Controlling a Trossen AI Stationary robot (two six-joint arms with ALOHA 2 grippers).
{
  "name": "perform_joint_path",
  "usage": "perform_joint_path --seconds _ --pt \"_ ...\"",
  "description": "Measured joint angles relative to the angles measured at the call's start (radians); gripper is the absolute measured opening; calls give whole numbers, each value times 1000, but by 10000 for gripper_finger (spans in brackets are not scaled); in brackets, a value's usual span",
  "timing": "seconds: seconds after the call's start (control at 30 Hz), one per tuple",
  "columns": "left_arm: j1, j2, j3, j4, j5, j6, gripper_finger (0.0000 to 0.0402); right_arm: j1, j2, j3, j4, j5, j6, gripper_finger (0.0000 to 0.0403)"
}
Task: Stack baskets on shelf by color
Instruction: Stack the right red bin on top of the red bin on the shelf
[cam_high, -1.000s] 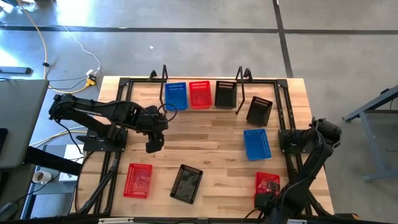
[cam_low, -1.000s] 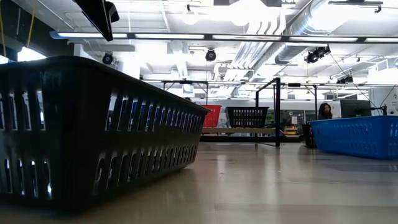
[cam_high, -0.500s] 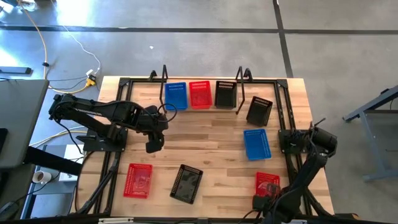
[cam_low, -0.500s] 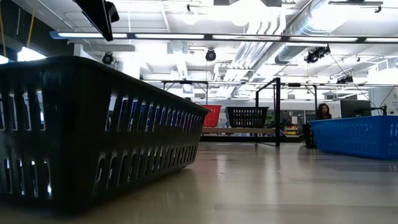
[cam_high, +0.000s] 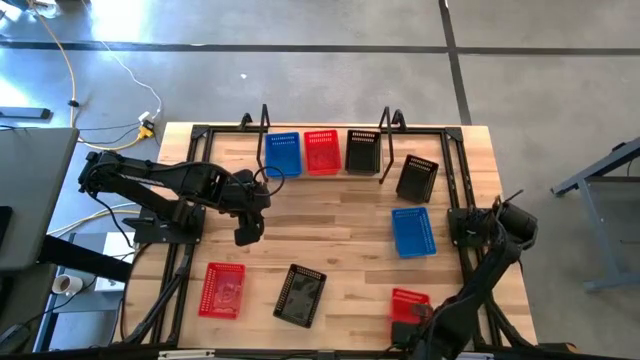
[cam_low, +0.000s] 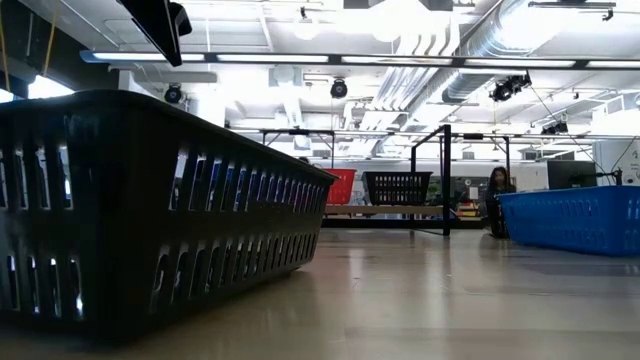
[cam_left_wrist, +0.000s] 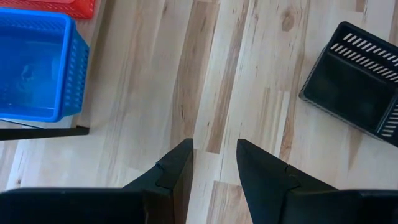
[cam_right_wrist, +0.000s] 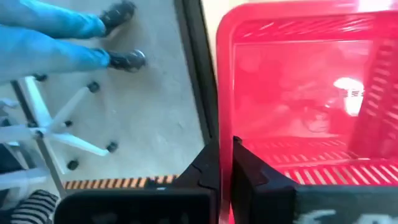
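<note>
The right claw (cam_right_wrist: 225, 163) is clenched on the rim of a red basket (cam_right_wrist: 298, 93) at the near edge of the surface (cam_high: 340, 225), close to its right corner; in the right wrist view the two dark fingers (cam_right_wrist: 208, 165) pinch the basket's wall between them, one inside and one outside, though from above the arm covers most of that basket and only part of its red body shows (cam_high: 408, 300). Beyond the surface edge in that wrist view a person's legs (cam_right_wrist: 50, 37) and shoes stand on the floor. The left claw (cam_left_wrist: 214, 163) hangs over the left-middle of the surface with its fingers parted and nothing between them, bare wood below it. On the shelf (cam_high: 325, 172) at the far edge sit a blue basket (cam_high: 283, 154), a second red basket (cam_high: 321, 151) and a black basket (cam_high: 361, 150), side by side between the wire uprights. Just right of the shelf lies another black basket (cam_high: 417, 178), tilted, and on the near side of it a second blue basket (cam_high: 413, 231). Along the near edge a third red basket (cam_high: 222, 290) sits toward the left corner, with a third black basket (cam_high: 300, 295) beside it, well apart from either claw.
</note>
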Motion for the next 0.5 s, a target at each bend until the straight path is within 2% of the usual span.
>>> perform_joint_path --seconds 0.5 --pt "0 0 0 0 0 15 115 -195 0 143 -11 120 -269 0"
